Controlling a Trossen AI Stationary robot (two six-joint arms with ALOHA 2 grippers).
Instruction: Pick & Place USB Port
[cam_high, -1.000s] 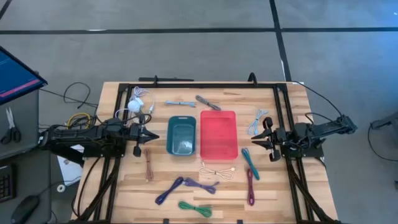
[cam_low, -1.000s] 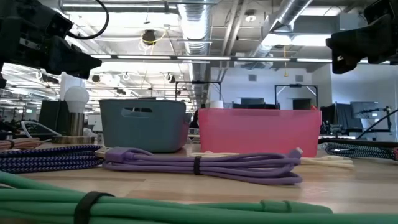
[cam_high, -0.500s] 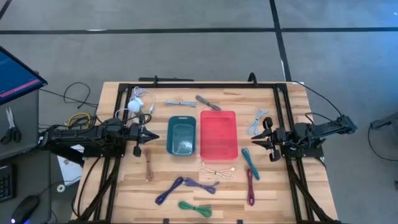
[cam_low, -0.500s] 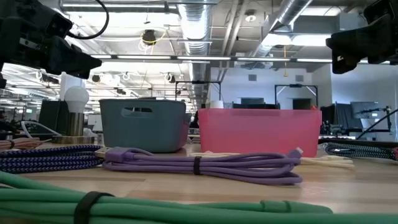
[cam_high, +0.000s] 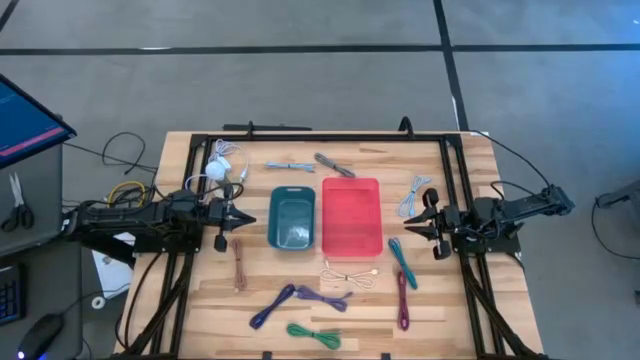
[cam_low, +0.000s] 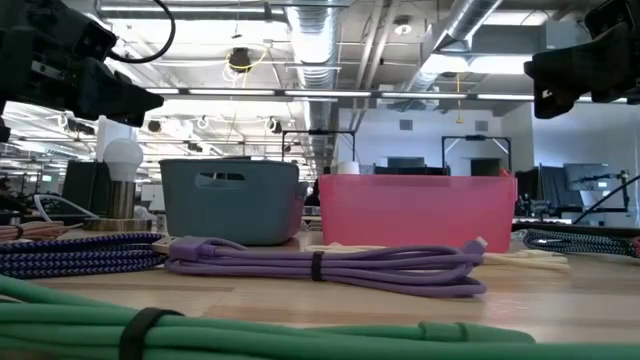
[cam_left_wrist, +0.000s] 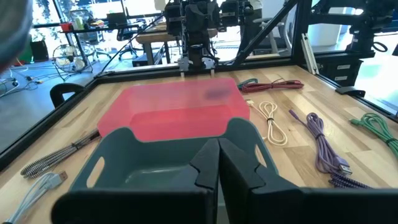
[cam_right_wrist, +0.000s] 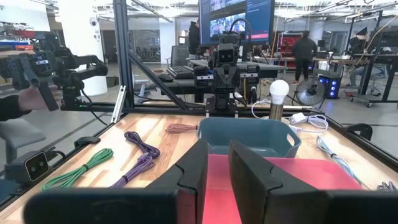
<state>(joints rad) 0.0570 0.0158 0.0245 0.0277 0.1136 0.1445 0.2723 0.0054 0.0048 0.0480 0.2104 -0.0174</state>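
A: Two bins sit mid-bench, the teal bin (cam_high: 292, 217) and the pink bin (cam_high: 351, 214), and we see nothing lying in either one.

B: So we judge the job not yet started. Our left hand (cam_high: 238, 220) hangs just beside the teal bin with its fingers pressed together, holding nothing. Our right hand (cam_high: 412, 227) hangs beside the pink bin, fingers slightly parted, also holding nothing.

A: And the cables?

B: All loose on the bench (cam_high: 450, 300): the purple cable (cam_high: 322, 297), green cable (cam_high: 315, 333), cream cable (cam_high: 349, 273) and others. Every pick and drop is left to do.
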